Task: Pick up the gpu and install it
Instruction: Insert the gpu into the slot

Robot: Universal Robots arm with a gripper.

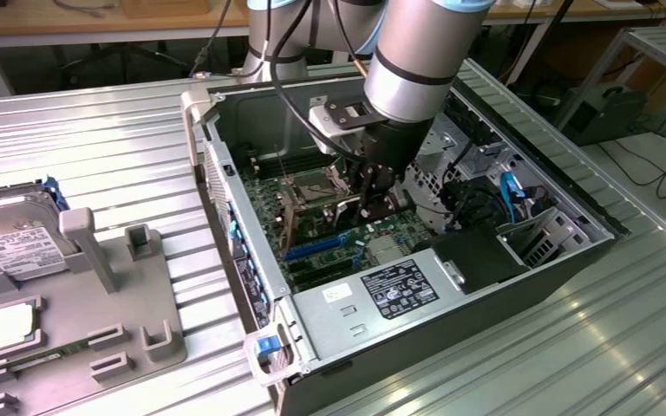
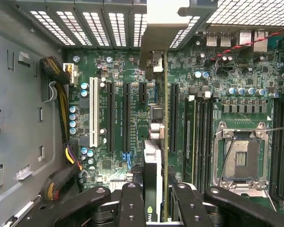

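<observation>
The gpu (image 2: 153,163) stands on edge between my fingers (image 2: 131,203), its black cooler on one side and its thin board edge on the other. Its silvery end bracket (image 2: 156,28) reaches the slotted rear wall of the case. The card hangs just above the green motherboard (image 2: 118,71), in line with the long black expansion slots (image 2: 173,118); whether it touches a slot I cannot tell. My gripper (image 2: 156,191) is shut on the card. In the exterior view my gripper (image 1: 374,195) is deep inside the open computer case (image 1: 541,147).
An empty CPU socket (image 2: 241,158) and memory slots lie beside the card. Bundled cables (image 2: 61,104) run along the case wall. The power supply (image 1: 391,290) fills the case's near end. Outside, a hard drive (image 1: 15,238) rests on a grey fixture (image 1: 101,321).
</observation>
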